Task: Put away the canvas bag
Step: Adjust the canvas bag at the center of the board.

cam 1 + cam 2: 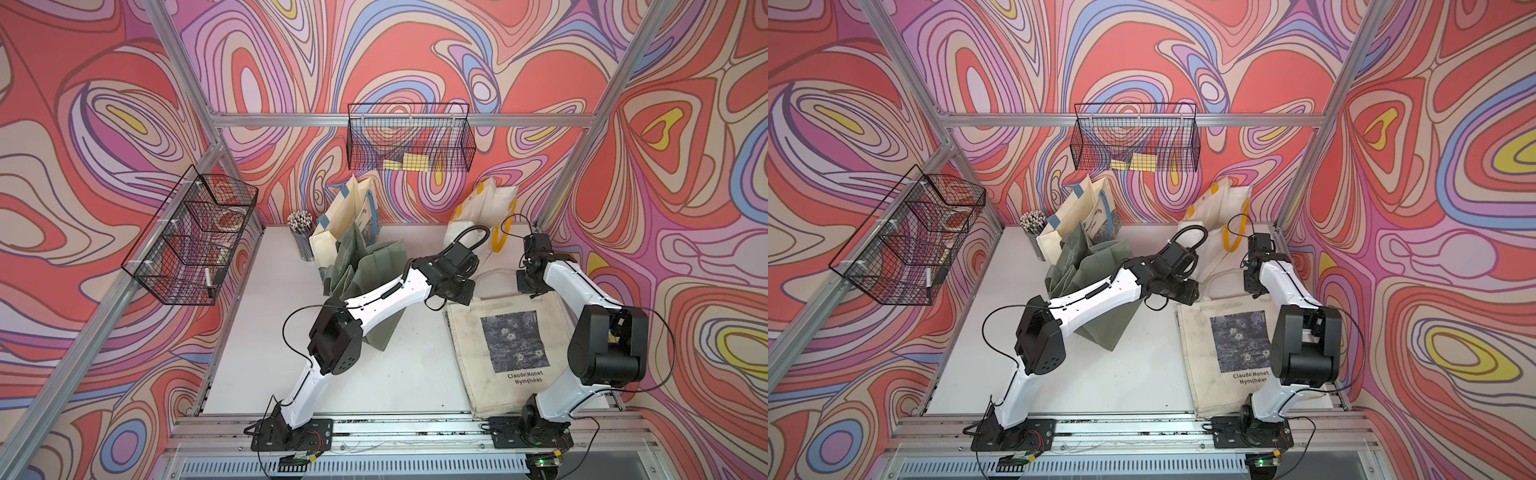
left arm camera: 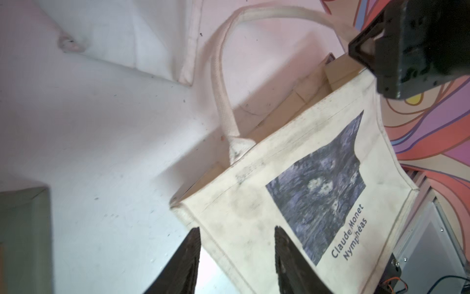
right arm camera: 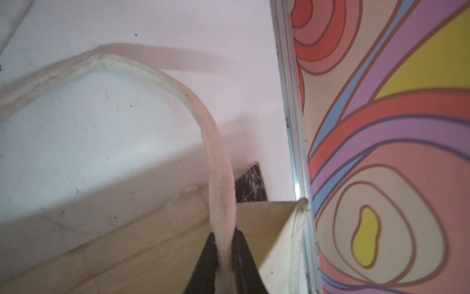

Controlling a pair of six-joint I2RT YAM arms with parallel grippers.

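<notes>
Right gripper (image 3: 225,231) pinches the handle (image 3: 216,152) of the canvas bag (image 2: 254,203), I'd guess about to let it go, while left gripper (image 2: 237,229) hangs half-open above, empty.

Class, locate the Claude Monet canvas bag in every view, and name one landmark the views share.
Both top views: Monet bag flat on the table, lower right.
Left wrist: just ahead of the left gripper, print showing.
Right wrist: its handle and open mouth.
Landmark: its cream handle.
</notes>
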